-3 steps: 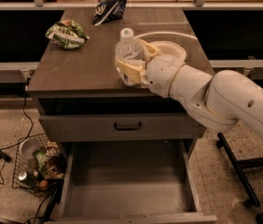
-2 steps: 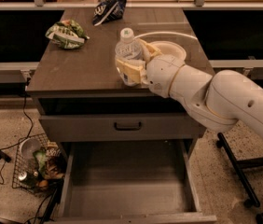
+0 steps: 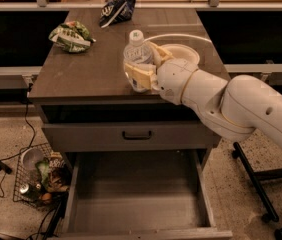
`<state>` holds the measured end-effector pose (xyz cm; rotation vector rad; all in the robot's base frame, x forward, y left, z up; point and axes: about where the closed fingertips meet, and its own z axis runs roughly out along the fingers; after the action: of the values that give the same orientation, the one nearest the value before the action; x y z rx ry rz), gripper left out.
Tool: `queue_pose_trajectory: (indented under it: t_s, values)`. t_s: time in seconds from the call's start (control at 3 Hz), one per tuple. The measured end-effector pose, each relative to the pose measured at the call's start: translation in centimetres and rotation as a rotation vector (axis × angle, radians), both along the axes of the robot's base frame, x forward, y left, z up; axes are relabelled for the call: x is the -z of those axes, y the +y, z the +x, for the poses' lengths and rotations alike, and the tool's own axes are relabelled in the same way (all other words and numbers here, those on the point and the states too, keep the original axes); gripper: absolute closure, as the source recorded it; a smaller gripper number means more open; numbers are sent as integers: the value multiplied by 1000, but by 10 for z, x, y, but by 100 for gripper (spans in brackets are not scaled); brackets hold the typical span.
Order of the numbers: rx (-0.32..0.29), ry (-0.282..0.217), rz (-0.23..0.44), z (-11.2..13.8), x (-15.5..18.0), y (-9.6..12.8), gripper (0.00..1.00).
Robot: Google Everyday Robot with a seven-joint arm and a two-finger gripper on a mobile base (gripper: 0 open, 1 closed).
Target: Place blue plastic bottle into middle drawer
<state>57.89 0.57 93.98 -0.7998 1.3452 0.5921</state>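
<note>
The gripper (image 3: pixel 139 77) clasps the bottle (image 3: pixel 137 51) upright. The drawer (image 3: pixel 136 204) stands open at six o'clock.

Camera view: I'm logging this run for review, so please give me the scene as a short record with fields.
bottle: blue plastic bottle upright, cap on, near the front edge of the tabletop
gripper: gripper closed around the bottle, a finger on each side
target: middle drawer pulled open below, floor bare
upper drawer: shut
also on top: white bowl, green snack bag, dark blue bag
on floor: wire basket
</note>
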Motion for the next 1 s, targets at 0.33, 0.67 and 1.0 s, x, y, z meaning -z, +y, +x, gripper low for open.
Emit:
queue_pose_trajectory:
  t_s: [0.33, 0.67, 1.0]
  values:
    - [0, 0, 0, 0, 0, 0, 100]
    - [0, 0, 0, 0, 0, 0, 100]
    - [0, -1, 0, 0, 0, 0, 100]
